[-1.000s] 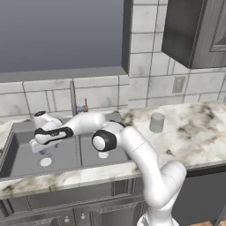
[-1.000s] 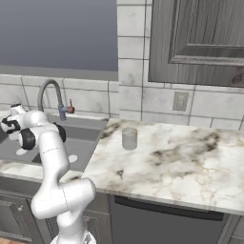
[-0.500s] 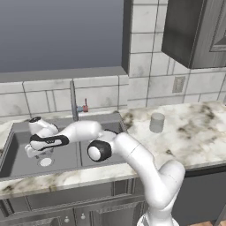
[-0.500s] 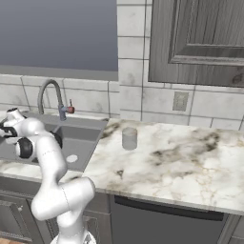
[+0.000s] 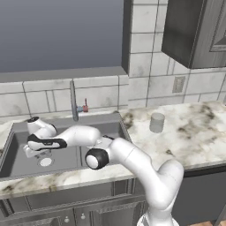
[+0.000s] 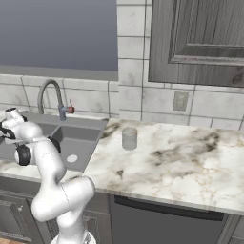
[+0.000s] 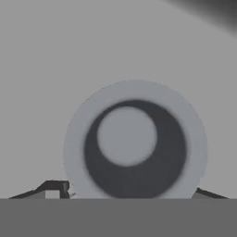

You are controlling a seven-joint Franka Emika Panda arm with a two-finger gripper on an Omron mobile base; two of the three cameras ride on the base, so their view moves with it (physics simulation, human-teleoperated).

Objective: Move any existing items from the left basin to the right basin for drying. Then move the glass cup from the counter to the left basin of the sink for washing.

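Since the earlier frames the arm has swung further left and dropped lower into the left basin (image 5: 17,152); the glass cup (image 5: 156,122) has not moved. Table (image 5: 194,137) carries the cup upright, long axis vertical, right of the sink (image 5: 119,128), well apart from the arm. Right basin (image 5: 103,145) sits beside the left one, behind the forearm. Hand (image 5: 30,151) hangs low in the left basin near its drain (image 5: 45,162). In the hand view the round light grey drain with its dark ring is seen from above, lying below the hand. Cannot tell if the hand grips anything; spread looks wide.
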